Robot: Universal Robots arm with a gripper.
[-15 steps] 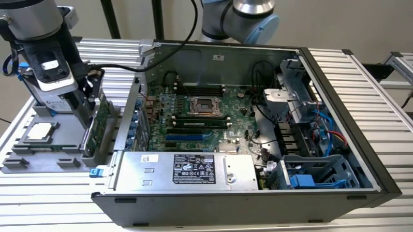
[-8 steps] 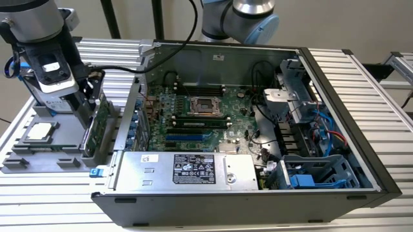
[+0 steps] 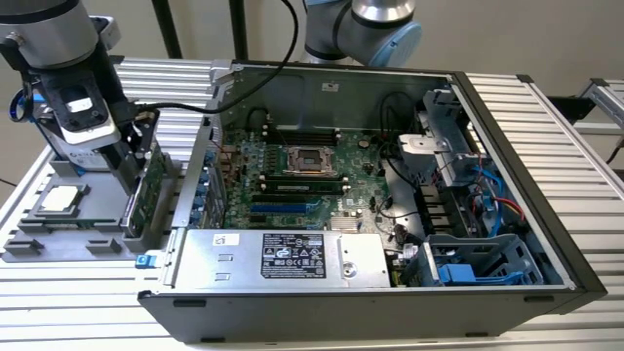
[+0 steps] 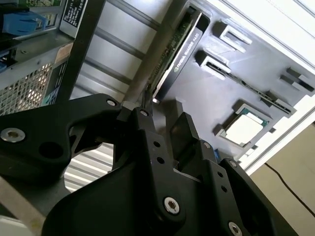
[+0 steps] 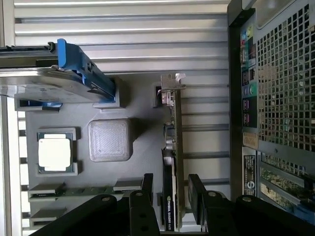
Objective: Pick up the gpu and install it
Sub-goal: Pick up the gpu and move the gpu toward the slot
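The gpu (image 3: pixel 146 194) stands on edge in a slot of the grey parts tray (image 3: pixel 58 248), just outside the open computer case (image 3: pixel 507 175) on the exterior view's left. Its green board faces the case, its black cooler side (image 4: pixel 179 46) faces the tray, and its silver end bracket (image 5: pixel 170 91) points away from the wrist. My gripper (image 5: pixel 171 189) is lowered over the card's middle. It is open, with one finger (image 5: pixel 146 189) on the cooler side and the other on the board side, a narrow gap showing at each. In the second wrist view the gripper (image 4: pixel 162 115) sits right above the gpu's top edge.
A square silver CPU chip (image 5: pixel 55 152) and a hard drive with blue trim (image 5: pixel 54 83) also lie in the tray. Inside the case are the motherboard (image 3: pixel 292 175) with blue expansion slots (image 3: pixel 278 208), the silver power supply (image 3: pixel 283 256) and drive cages (image 3: pixel 478 263). The case wall (image 5: pixel 246 123) stands close beside the gpu.
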